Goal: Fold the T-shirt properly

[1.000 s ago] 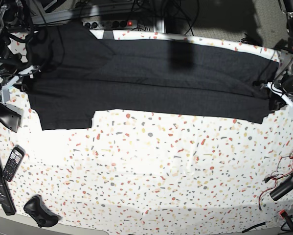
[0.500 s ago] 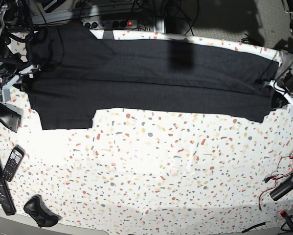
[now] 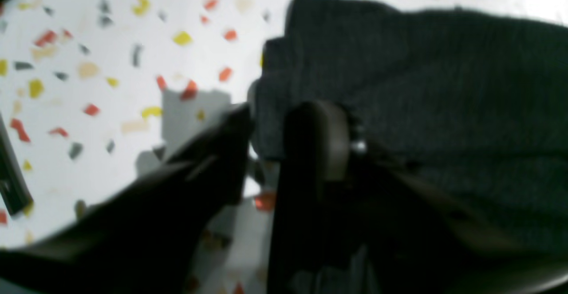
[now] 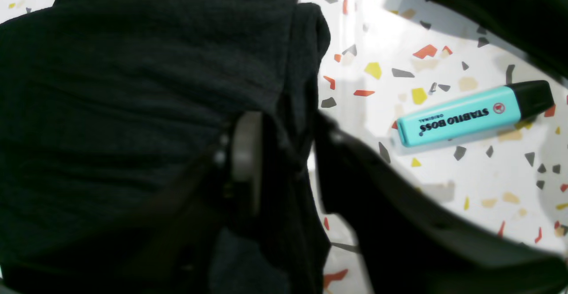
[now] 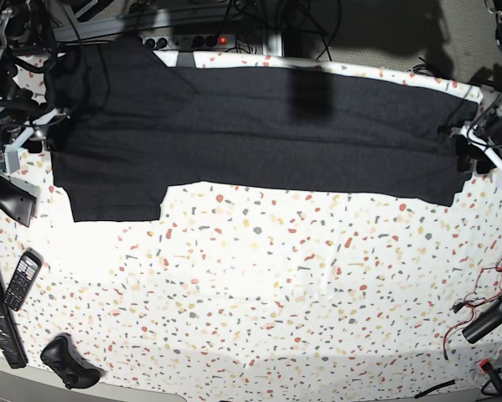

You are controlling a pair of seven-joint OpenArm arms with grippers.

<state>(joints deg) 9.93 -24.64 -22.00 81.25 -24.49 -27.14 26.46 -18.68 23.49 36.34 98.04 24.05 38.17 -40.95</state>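
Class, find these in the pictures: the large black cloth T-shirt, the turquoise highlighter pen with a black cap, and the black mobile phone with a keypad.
Large black cloth T-shirt [image 5: 259, 138], base view, on its flat middle.
Turquoise highlighter pen with a black cap [image 4: 461, 118], right wrist view, on its printed barrel.
Black mobile phone with a keypad [image 5: 22, 280], base view, on its keypad.

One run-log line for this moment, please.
T-shirt: folded lengthwise | left gripper: opening at edge | right gripper: opening at edge

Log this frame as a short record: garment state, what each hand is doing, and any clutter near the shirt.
garment: T-shirt spread lengthwise across the far side of the table, plain black side up
left hand: opening at the shirt's edge
right hand: opening at the opposite edge
clutter: turquoise highlighter lying beside the right hand, off the cloth
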